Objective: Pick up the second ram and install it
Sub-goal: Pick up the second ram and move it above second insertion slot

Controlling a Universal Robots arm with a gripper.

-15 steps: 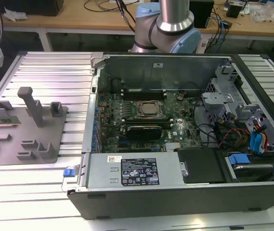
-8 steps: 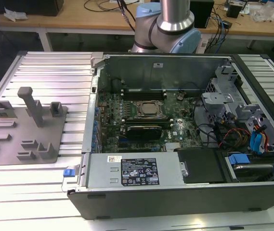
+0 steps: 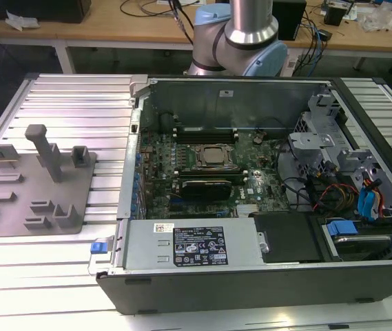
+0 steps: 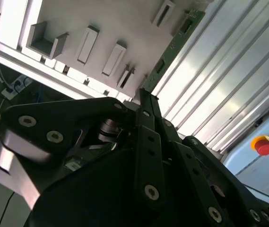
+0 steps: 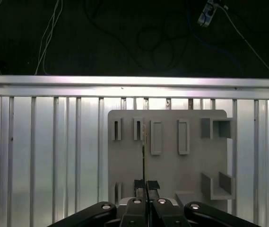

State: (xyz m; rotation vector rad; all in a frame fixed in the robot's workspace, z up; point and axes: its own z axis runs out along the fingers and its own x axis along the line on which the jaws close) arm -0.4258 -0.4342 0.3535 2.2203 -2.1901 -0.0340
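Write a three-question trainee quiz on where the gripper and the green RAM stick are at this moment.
1. True or false: in the second wrist view, the gripper is closed on one end of the green RAM stick.
2. Multiple choice: in the first wrist view, the stick is seen in front of A) the grey fixture tray, B) the open computer case, C) neither.
3. Fill in: in the exterior view, the case sits on the exterior view's ____ of the tray.

Key: 1 true; 2 A; 3 right.
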